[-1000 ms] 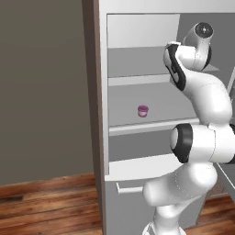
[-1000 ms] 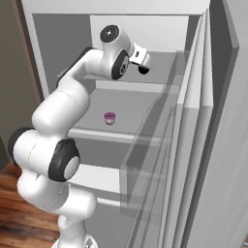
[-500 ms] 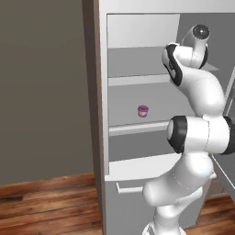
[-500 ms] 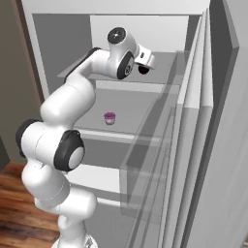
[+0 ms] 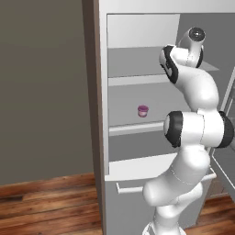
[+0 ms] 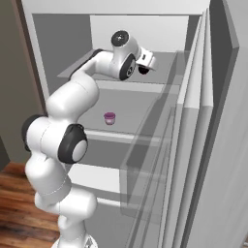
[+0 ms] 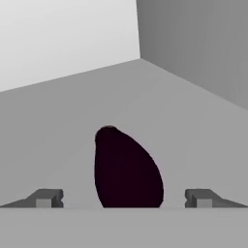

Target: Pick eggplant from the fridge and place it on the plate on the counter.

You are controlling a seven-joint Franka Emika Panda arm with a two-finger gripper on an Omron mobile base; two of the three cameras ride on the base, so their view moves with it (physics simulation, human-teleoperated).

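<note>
The eggplant (image 7: 127, 169) is a glossy dark oblong lying on the fridge's upper shelf (image 7: 193, 126), close in front of the hand. My gripper (image 7: 123, 198) is open, with one fingertip (image 7: 46, 198) on each side of the eggplant and clear gaps to it. In the right base view the gripper (image 6: 144, 68) reaches over that shelf in the open fridge (image 6: 58, 43), with a dark patch just beneath the hand. In the left base view the arm covers the hand near the shelf (image 5: 133, 62). The plate and the counter are out of view.
A small pink-purple cup (image 5: 142, 110) (image 6: 110, 118) stands on the middle shelf below. The fridge door (image 6: 213, 145) stands open on the right. Lower down is a drawer with a bar handle (image 5: 137, 186). Wooden floor (image 5: 46, 202) lies to the left.
The hand has slid slightly further along the upper shelf and the elbow has risen a little. The jaws have stayed open.
</note>
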